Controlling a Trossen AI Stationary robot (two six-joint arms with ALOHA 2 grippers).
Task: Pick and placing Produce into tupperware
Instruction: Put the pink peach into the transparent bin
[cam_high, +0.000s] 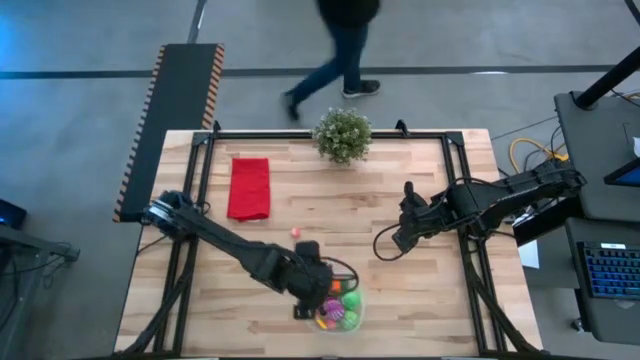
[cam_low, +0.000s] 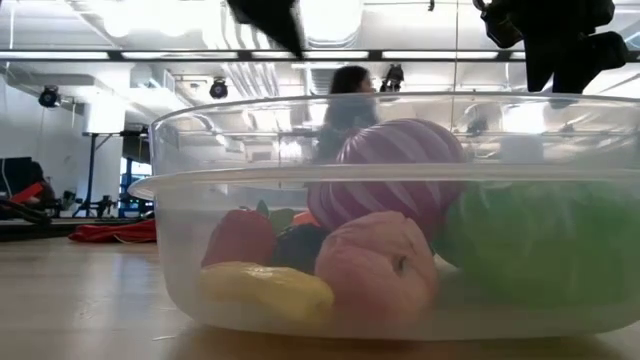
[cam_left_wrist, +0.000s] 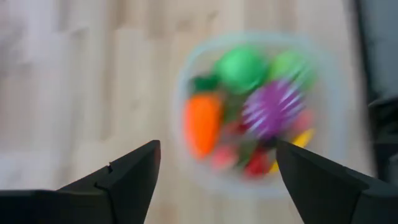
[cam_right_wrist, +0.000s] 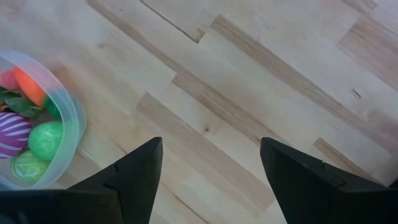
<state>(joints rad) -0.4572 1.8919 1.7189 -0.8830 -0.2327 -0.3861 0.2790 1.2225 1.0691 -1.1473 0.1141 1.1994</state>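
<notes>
The clear tupperware (cam_high: 359, 312) stands near the table's near edge and holds several produce pieces. Among them are a purple striped ball (cam_low: 400, 165), a pink piece (cam_low: 375, 270), a yellow piece (cam_low: 265, 285), a red piece (cam_low: 240, 238), green balls (cam_left_wrist: 241, 68) and an orange carrot (cam_left_wrist: 202, 121). One small pink piece (cam_high: 296, 233) lies alone on the wood, farther back. My left gripper (cam_high: 318, 285) hovers open just above the tub's far-left rim, empty (cam_left_wrist: 217, 183). My right gripper (cam_high: 403, 232) is open over bare wood on the table's right (cam_right_wrist: 211, 180).
A red folded cloth (cam_high: 250, 188) lies at the far left and a leafy potted plant (cam_high: 342, 135) stands at the far edge. A black cable (cam_high: 385, 245) loops beside the right gripper. A person (cam_high: 340, 45) walks on the floor beyond the table. Bare wood (cam_high: 440, 300) lies right of the tub.
</notes>
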